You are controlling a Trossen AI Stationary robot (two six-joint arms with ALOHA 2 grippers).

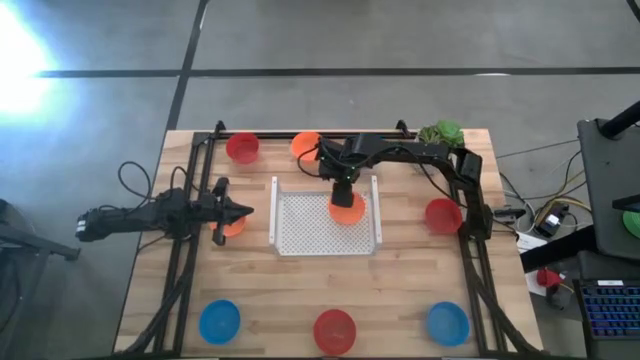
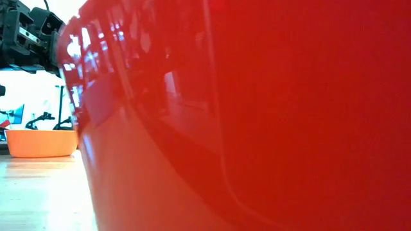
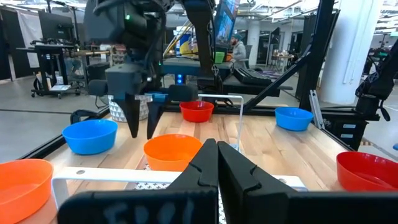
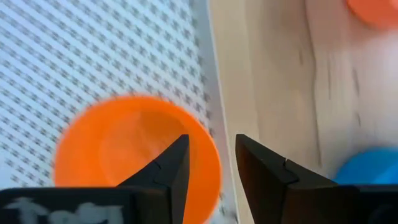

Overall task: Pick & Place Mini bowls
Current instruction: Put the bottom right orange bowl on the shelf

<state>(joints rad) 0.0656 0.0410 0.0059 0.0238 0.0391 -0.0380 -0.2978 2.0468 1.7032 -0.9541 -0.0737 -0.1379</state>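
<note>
An orange mini bowl (image 1: 347, 208) (image 4: 124, 149) sits in the white perforated tray (image 1: 300, 235) at mid-table. My right gripper (image 1: 343, 190) (image 4: 211, 158) hangs open just above it, pointing steeply down, one finger over the bowl and the other outside its rim. The left wrist view shows its fingertips (image 3: 142, 134) apart, beside the bowl (image 3: 173, 151); I see no touch. My left gripper (image 1: 245, 210) (image 3: 217, 168) is shut and level, left of the tray, over another orange bowl (image 1: 232, 226).
More bowls rest on the wood: red (image 1: 242, 148) and orange (image 1: 305, 145) at the far side, red (image 1: 442, 215) at the right, blue (image 1: 219, 320), red (image 1: 335, 330) and blue (image 1: 448, 323) near the front edge. A potted plant (image 1: 440, 132) stands far right.
</note>
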